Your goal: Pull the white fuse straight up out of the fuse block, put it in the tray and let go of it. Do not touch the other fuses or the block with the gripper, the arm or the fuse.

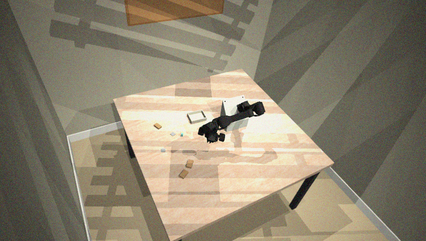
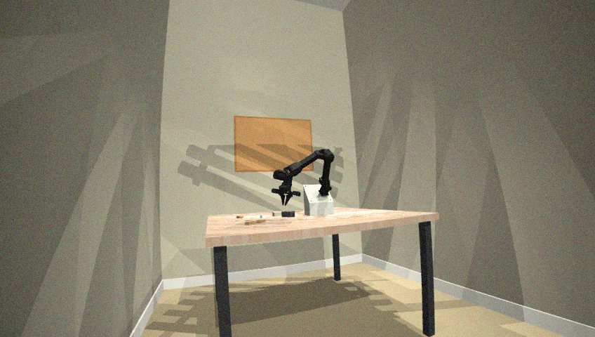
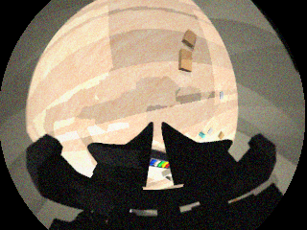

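The dark fuse block (image 2: 288, 213) sits on the table next to the arm's white base. In the wrist view the block (image 3: 160, 165) shows through the gap between my fingers, with coloured fuse tops in a row; I cannot pick out the white fuse. In the overhead view my gripper (image 1: 210, 138) covers the block. My gripper (image 2: 285, 203) points straight down a little above the block, not touching it. Its fingers are almost together and hold nothing. The white tray (image 1: 197, 116) lies just beyond the block, empty.
The arm's white base box (image 1: 234, 114) stands close beside the block. Small wooden blocks (image 1: 157, 126) (image 1: 189, 163) (image 1: 183, 173) and small cubes (image 1: 173, 134) (image 1: 181, 134) (image 1: 163, 149) lie scattered on the table to the left.
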Controlling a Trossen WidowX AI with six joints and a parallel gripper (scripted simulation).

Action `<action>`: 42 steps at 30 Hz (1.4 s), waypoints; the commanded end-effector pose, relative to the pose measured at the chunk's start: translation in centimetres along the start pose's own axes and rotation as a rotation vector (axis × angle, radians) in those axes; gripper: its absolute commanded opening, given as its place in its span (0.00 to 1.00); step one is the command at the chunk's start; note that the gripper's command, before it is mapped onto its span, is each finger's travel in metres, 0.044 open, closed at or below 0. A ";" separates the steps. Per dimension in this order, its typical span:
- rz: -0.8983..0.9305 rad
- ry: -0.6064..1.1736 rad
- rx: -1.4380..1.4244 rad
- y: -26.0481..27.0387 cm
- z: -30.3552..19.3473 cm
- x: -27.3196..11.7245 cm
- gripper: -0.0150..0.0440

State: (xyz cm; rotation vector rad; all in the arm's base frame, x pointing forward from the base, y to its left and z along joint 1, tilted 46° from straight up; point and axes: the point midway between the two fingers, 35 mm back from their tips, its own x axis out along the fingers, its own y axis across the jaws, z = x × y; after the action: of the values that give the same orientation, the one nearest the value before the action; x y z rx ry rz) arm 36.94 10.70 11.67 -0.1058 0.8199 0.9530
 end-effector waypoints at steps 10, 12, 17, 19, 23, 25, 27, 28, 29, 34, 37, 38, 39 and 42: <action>0.122 0.163 0.526 -2.9 -16.7 0.0 0.36; 0.122 0.163 0.526 -2.9 -16.7 0.0 0.36; 0.122 0.164 0.526 -2.9 -16.7 0.1 0.36; 0.122 0.164 0.526 -2.9 -16.7 0.2 0.36; 0.121 0.164 0.526 -2.8 -16.8 0.6 0.36; 0.121 0.164 0.527 -2.8 -16.8 0.8 0.36; 0.121 0.164 0.527 -2.7 -16.8 0.9 0.36; 0.121 0.164 0.527 -2.7 -16.8 1.0 0.36; 0.122 0.164 0.527 -2.7 -16.8 1.1 0.36; 0.122 0.163 0.527 -2.5 -16.9 1.6 0.36; 0.122 0.163 0.527 -2.5 -16.9 1.9 0.36; 0.122 0.163 0.527 -2.4 -16.9 2.0 0.36; 0.122 0.163 0.527 -2.4 -16.9 2.1 0.36; 0.122 0.163 0.527 -2.3 -17.0 2.4 0.36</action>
State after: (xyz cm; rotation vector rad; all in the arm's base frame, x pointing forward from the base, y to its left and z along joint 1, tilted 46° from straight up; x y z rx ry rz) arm 29.66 3.47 -2.20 0.3211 1.2181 0.8202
